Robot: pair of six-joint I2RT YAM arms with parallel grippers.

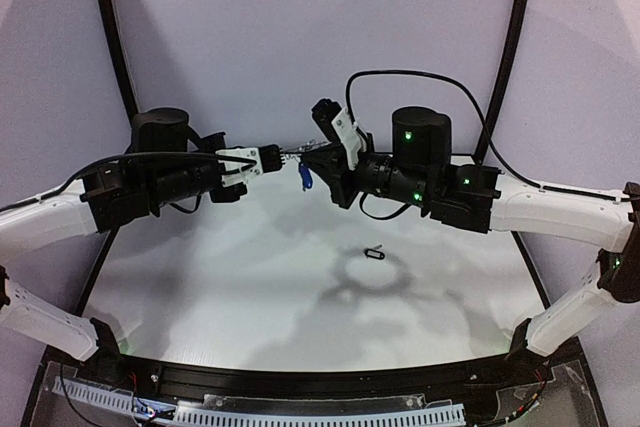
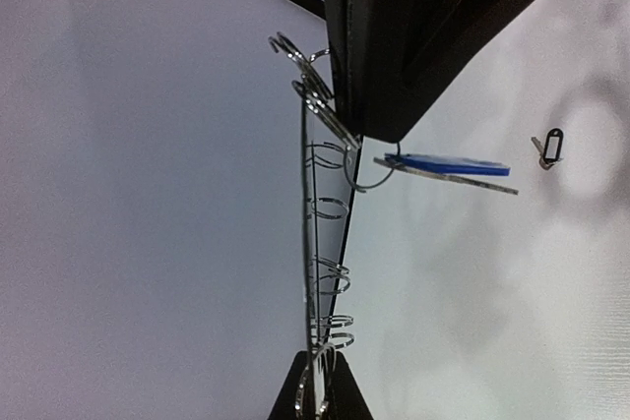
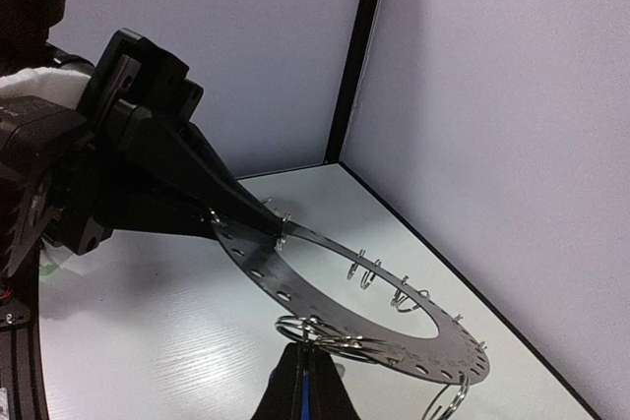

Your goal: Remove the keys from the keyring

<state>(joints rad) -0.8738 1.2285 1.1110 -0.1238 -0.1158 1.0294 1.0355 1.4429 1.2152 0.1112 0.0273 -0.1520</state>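
Observation:
The keyring (image 3: 295, 287), a flat dark-grey disc fringed with wire loops, hangs in the air between both grippers. It is edge-on in the left wrist view (image 2: 313, 243) and a thin sliver in the top view (image 1: 293, 154). My left gripper (image 2: 320, 386) is shut on one rim; its black fingers (image 3: 187, 169) show clamped there. My right gripper (image 3: 307, 366) is shut on a wire loop at the opposite rim. The blue key (image 2: 453, 164) hangs from a loop right under the right fingers (image 2: 394, 66), and shows dangling in the top view (image 1: 305, 177). The black key (image 1: 374, 253) lies loose on the table.
The white table (image 1: 200, 297) is walled by pale panels with black corner posts (image 3: 354, 56). Both arms meet at the back centre, well above the surface. The black key also shows on the table in the left wrist view (image 2: 547, 148).

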